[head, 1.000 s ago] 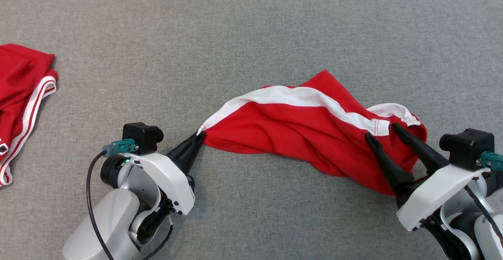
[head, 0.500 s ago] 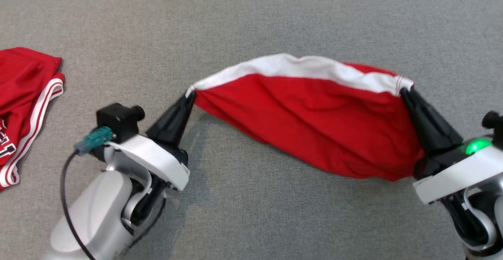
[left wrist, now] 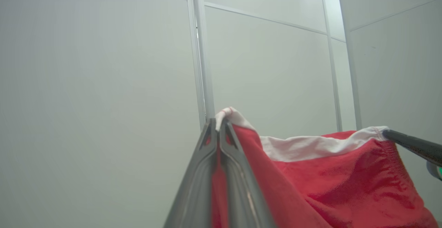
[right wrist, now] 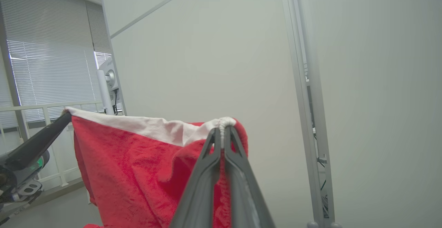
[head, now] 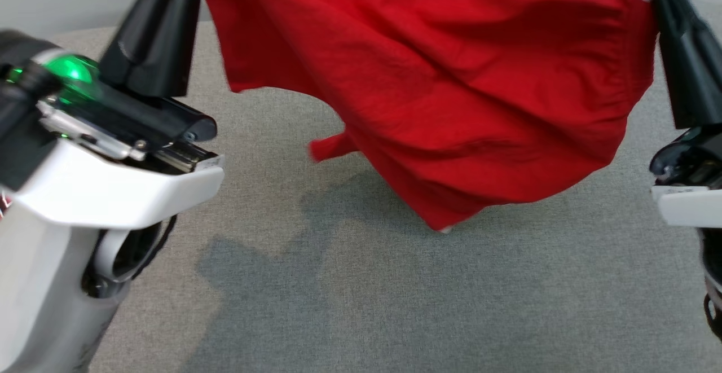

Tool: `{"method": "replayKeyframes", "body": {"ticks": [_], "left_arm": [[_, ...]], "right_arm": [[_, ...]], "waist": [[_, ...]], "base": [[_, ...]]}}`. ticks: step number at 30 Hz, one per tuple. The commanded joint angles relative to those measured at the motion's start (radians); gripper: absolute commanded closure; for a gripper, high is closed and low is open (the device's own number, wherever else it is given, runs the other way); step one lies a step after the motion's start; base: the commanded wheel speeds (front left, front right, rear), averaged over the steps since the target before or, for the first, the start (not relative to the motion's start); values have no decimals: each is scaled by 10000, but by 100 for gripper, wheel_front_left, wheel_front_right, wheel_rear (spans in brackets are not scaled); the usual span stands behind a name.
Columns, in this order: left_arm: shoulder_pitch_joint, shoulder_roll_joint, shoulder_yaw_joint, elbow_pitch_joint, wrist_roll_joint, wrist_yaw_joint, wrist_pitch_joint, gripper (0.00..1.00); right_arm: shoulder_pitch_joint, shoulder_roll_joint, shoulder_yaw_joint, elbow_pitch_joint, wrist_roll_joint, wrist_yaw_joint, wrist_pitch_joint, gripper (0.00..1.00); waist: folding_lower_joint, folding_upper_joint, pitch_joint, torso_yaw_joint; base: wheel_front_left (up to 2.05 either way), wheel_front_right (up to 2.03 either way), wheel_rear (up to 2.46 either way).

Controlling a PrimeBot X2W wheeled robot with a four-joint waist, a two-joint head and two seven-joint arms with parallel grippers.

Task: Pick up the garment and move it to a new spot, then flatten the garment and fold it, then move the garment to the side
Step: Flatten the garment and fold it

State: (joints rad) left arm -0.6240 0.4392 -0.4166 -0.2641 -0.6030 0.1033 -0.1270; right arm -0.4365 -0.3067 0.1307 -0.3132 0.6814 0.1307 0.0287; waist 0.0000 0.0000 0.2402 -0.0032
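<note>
The red garment hangs in the air, stretched between the two arms above the grey fabric-covered worktop, over its middle and far part. The left pincer is closed tight on one end of the white side band, a small white fold poking out above its tips and red cloth caught between the fingers. The right pincer is likewise clamped on the other end of the band, with bunched white hem at its tips. The band runs nearly level between the two grips, sagging slightly, and the red cloth drapes down from it in soft creases. In the head view the lowest corner of the garment comes down towards the middle of the worktop; whether it touches the surface cannot be told. A grey shadow lies on the worktop below and to the left of the cloth. A green light glows on the left wrist. Behind the garment the wrist views show pale wall panels and window blinds.
</note>
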Motion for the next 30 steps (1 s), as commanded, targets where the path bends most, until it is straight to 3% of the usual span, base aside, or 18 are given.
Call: {"method": "replayKeyframes", "body": {"ticks": [1,8,15,25,30], "left_arm": [[-305,128,155,-533,195,145,25,100],[-749,441,383,-2059,608,543,523,100],[-957,359,419,-1772,311,500,703,100],[-3250,-318,68,1838,-119,-745,320,100],[-5357,-904,-84,4946,-13,-1556,-243,100]], "right_arm": [[-258,-103,-49,-232,243,1,-111,100],[-656,-272,-189,-780,958,1,-7,100],[-935,-267,-105,-402,1076,1,234,100],[-3492,-465,667,2296,926,1,-7,100],[-5748,-178,1461,4747,887,1,-766,100]], "waist": [[0,0,-138,14],[0,0,-324,23],[0,0,-97,31],[0,0,877,114],[0,0,1430,75]], "base": [[0,0,0],[0,0,0],[0,0,0],[0,0,0],[0,0,0]]}}
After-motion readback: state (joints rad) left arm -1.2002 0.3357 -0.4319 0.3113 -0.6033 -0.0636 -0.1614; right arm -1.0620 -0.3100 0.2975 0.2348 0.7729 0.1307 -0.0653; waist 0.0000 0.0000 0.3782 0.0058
